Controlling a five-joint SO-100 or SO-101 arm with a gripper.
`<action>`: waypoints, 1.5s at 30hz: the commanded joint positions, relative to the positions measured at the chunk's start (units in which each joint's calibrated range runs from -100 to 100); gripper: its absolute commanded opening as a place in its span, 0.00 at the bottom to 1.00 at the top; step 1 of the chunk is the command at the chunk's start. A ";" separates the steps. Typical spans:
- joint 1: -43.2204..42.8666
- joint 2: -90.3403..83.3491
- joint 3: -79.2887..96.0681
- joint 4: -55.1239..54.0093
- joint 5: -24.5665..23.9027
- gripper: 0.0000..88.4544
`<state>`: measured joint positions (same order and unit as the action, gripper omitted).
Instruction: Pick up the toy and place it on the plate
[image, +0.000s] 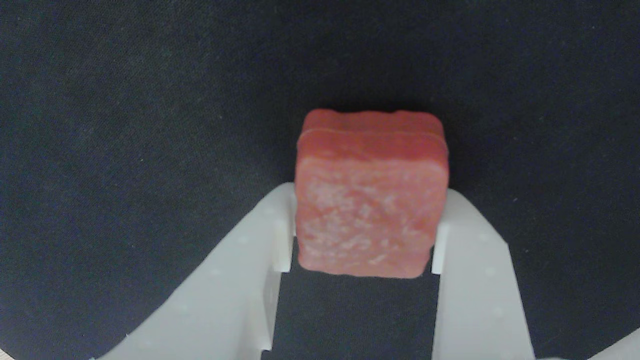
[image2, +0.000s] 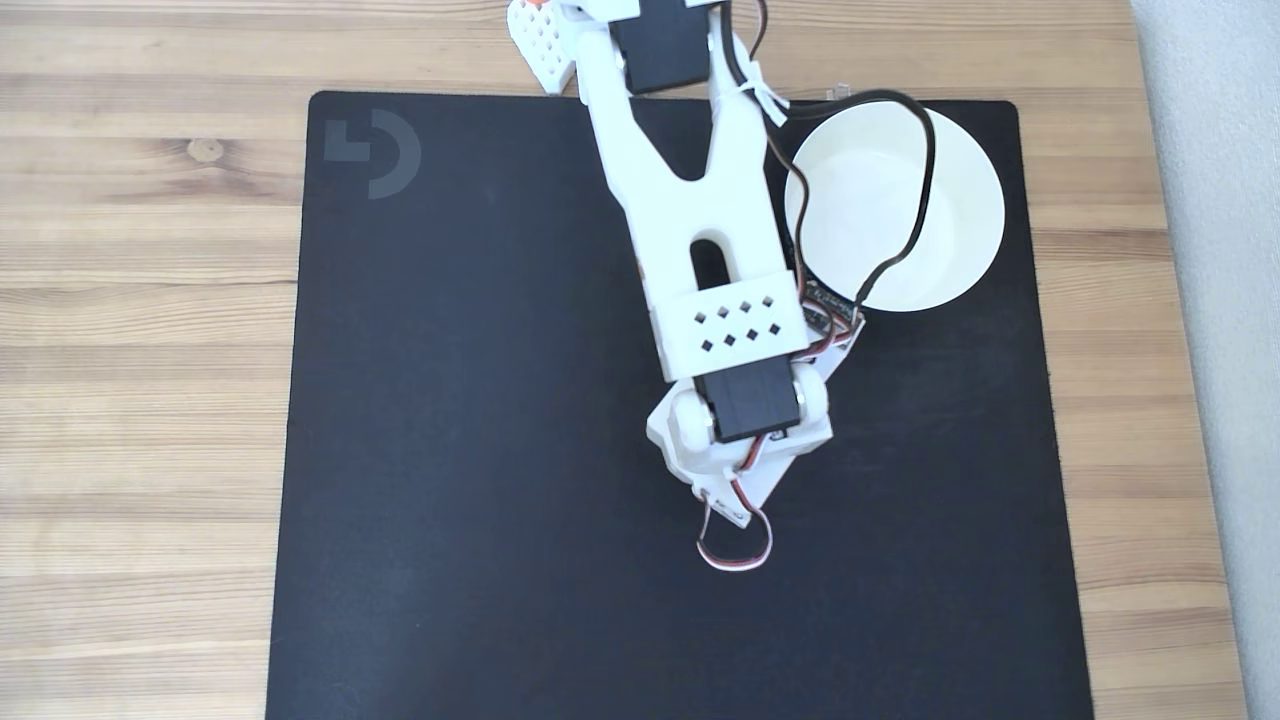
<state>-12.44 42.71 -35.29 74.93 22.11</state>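
In the wrist view the toy (image: 371, 225), a reddish-brown squarish block with a grainy top, sits between my two white fingers. My gripper (image: 370, 196) is shut on it, with the left finger (image: 280, 225) and the right finger (image: 447, 230) pressed against its sides above the black mat. Whether the toy rests on the mat or is lifted cannot be told. In the fixed view the white arm (image2: 715, 260) reaches down over the mat's middle and hides the toy and the fingers. The round white plate (image2: 985, 210) stands at the mat's upper right, to the right of the arm.
A black mat (image2: 450, 450) covers the wooden table (image2: 140, 350). A dark cable (image2: 930, 170) loops over the plate, and a red-and-white wire loop (image2: 735, 555) hangs at the wrist's lower end. The table's right edge (image2: 1185, 300) runs near the plate.
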 joint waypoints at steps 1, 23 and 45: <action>-0.82 -1.24 -2.34 -1.09 -1.81 0.03; -16.79 -33.25 -8.47 -0.84 -26.44 0.03; -30.59 -69.60 61.02 -29.71 -37.82 0.03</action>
<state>-41.32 -21.07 17.43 50.11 -14.18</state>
